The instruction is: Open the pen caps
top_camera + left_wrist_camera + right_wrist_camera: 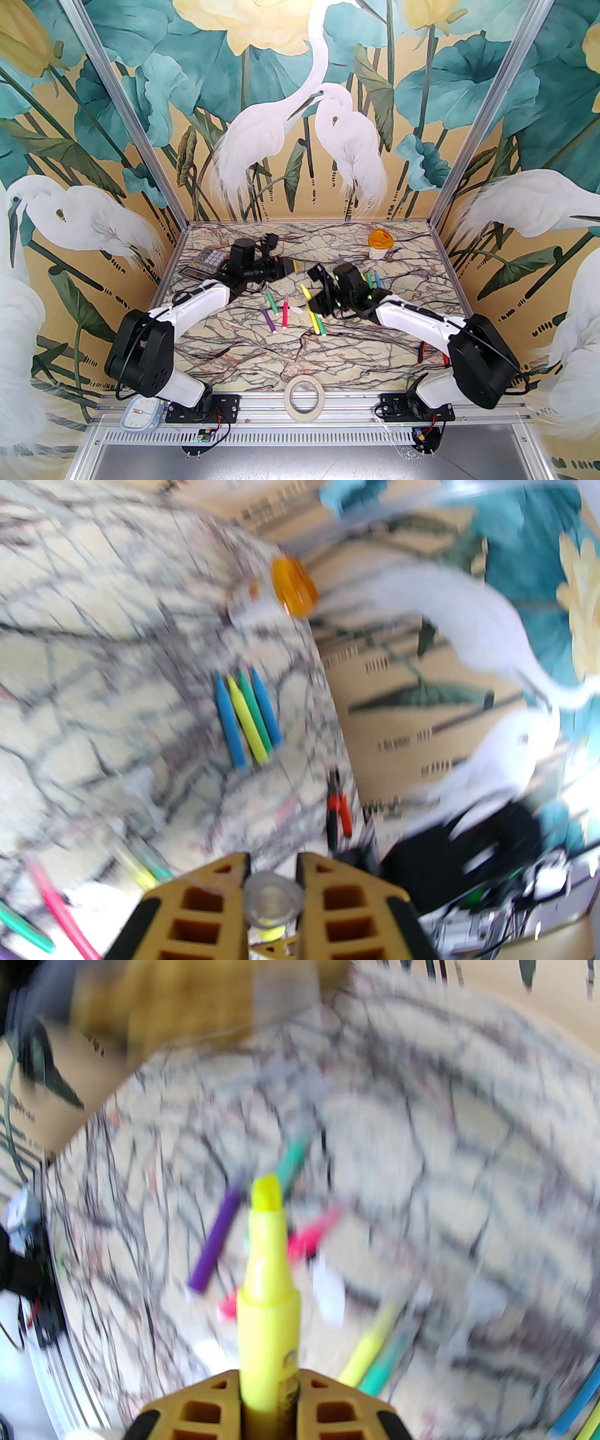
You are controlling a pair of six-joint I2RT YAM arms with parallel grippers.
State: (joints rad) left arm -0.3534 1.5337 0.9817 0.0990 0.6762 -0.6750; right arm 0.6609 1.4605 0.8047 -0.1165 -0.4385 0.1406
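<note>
Between the fingers of left claw (273, 862), pinched clear pen cap (272, 900) (seen end-on), right claw (269, 1382) gripping uncapped yellow pen (267, 1264)

Print on the yellow pen (267, 1288) seems unreadable.

**Camera setup: one high fixed cam, two wrist cams**

Top cam sits above and behind the arm bases, looking down and forward over the whole marbled table (328, 365) to the back wall (widest and farthest view by a lot). Left wrist cam rides right behind the left gripper (273, 859), which pinches a clear cap (273, 899) at the bottom edge. The frame is tilted, facing past the fingertips to a row of four pens (246, 716) and an orange-lidded jar (293, 585) farther ahead. Both are in the top view too. Right wrist cam sits close behind the right gripper (269, 1377), which clamps a yellow pen (267, 1288), and looks down at the loose pens just beyond its tip, like the purple pen (215, 1241), also shared with the top view. Both wrist views are blurry.
</note>
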